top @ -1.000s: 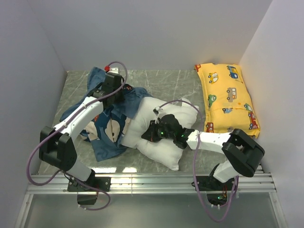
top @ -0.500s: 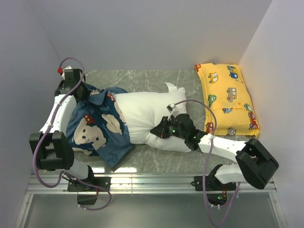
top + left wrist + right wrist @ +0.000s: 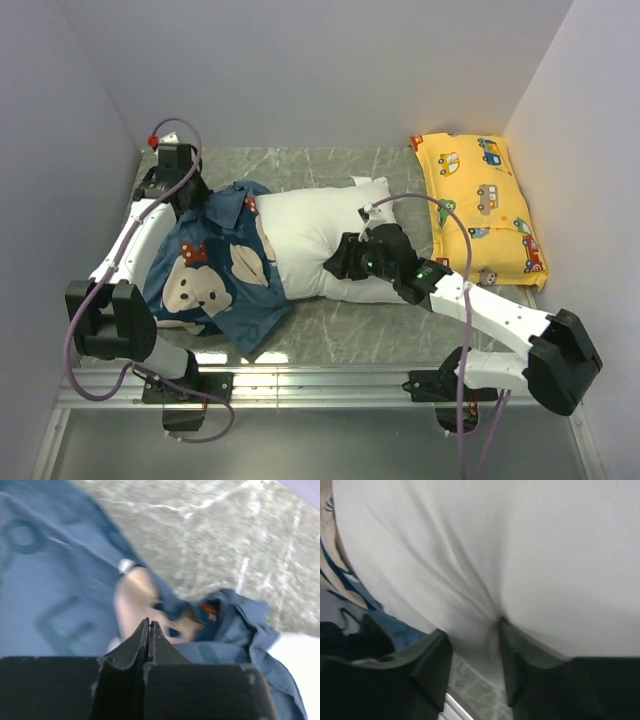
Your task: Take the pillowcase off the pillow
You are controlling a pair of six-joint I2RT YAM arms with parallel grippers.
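Currently plump white rectangular pillow (image 3: 310,232) lies lengthwise left-right, left end in dark blue bear-print fabric pillowcase (image 3: 215,275). L gripper (image 3: 150,624) pinches case, R gripper (image 3: 472,642) releases pillow.

Blue bear-print pillowcase (image 3: 215,270) overlaps left end of white pillow (image 3: 310,235).

Plain pale grey walls (image 3: 300,70) enclose a grey marble-patterned tabletop (image 3: 310,162). An aluminium rail (image 3: 320,378) runs along its near edge.
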